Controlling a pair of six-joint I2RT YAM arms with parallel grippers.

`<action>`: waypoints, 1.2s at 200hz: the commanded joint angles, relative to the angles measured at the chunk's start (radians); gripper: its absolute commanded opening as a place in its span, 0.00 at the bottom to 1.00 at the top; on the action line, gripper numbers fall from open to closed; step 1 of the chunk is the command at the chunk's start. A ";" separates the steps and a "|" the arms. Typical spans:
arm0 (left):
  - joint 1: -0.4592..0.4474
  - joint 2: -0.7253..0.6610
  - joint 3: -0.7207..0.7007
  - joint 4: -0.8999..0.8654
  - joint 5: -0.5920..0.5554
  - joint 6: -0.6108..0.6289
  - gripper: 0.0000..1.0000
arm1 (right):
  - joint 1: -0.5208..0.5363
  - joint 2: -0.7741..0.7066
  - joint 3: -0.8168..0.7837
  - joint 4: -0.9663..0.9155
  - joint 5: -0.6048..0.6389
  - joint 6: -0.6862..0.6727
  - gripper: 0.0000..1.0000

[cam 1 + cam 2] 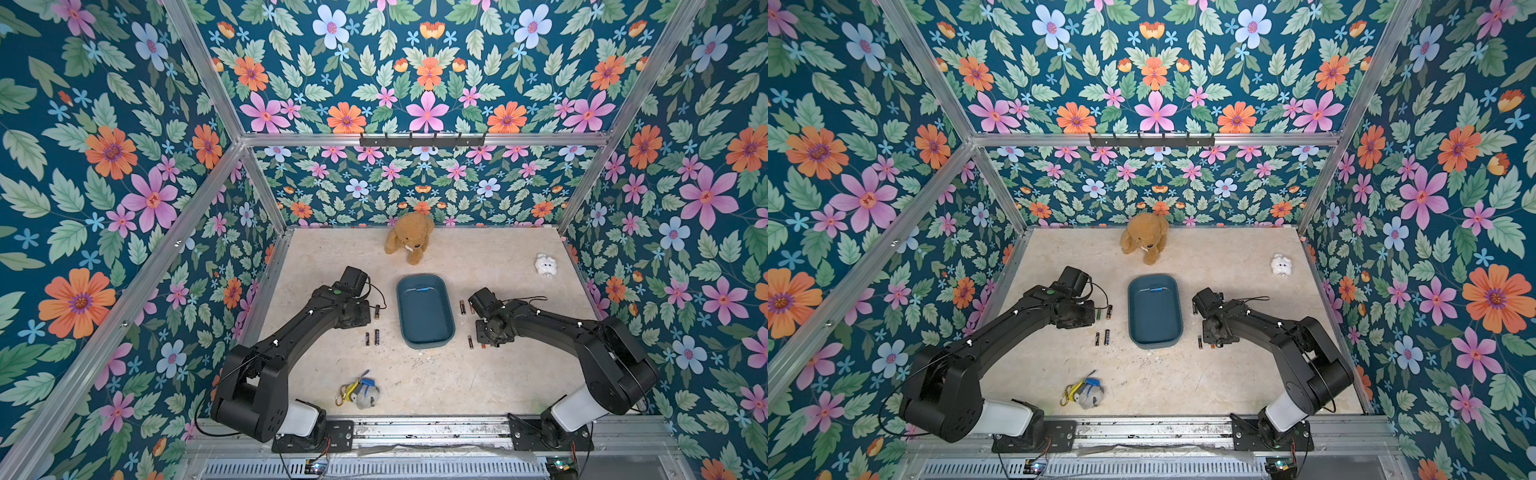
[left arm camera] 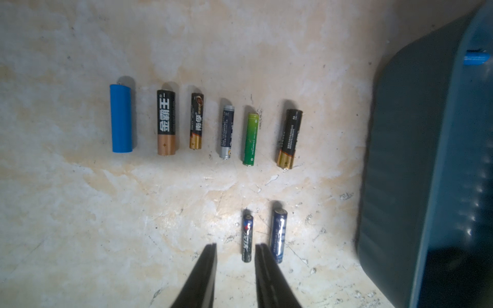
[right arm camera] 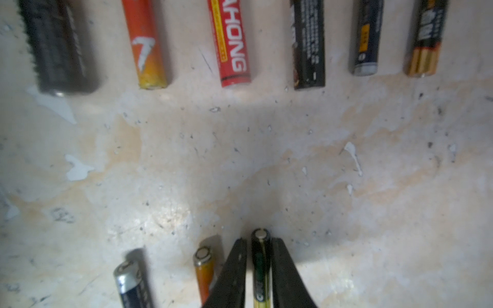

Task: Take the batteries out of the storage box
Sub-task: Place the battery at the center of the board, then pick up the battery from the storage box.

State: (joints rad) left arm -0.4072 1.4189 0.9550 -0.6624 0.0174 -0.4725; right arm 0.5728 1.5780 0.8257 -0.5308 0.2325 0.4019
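Step in hand, by the look of it: R arm is setting one of the last cells down outside the box. The right gripper (image 3: pixel 260 240) is low over the table (image 1: pixel 457 374), btw the storage box (image 1: pixel 424 311) and the table's right edge. Its fingers sit close either side of a black-green battery (image 3: pixel 261 269); whether they pinch it or merely flank it can't be told. The left gripper (image 2: pixel 236 245) hangs on the box's other side, toward the left edge. Its fingers are apart, clamped on nothing; the end of a small dark battery (image 2: pixel 247 237) lies btw the tips w/ a gap showing.

The box sits mid-table. Only one blue battery (image 1: pixel 422 288) shows in it, against the wall nearest the far edge. The other cells lie outside in rows: left rows (image 2: pixel 197 121) and right rows (image 3: pixel 234 45).

Next move, prob.: clear the R fingers, lift straight up so neighbours don't roll, then go for the blue cell. It hugs the wall, so a finger must slip btw cell & wall, or nudge it inward first; the round body may roll.

Room: the box is otherwise bare inside and open from above. The teddy (image 1: pixel 409 241) at the far edge, the white toy (image 1: pixel 545 264) near the far right corner and the keychain bundle (image 1: pixel 359 392) toward the near edge are all well apart. The tight spots are the cell rows just beside the box on both sides.
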 commanded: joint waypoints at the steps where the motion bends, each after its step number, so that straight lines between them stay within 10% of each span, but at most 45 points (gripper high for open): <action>1: -0.001 0.003 0.012 -0.009 0.004 0.002 0.31 | -0.003 -0.007 0.012 -0.026 -0.001 -0.002 0.24; 240: -0.198 0.266 0.373 0.107 0.115 0.228 0.42 | -0.051 -0.118 0.144 -0.077 -0.054 0.045 0.28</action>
State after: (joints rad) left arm -0.5846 1.6424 1.2888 -0.6037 0.0929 -0.3099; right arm 0.5297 1.4715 0.9558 -0.6067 0.1867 0.4259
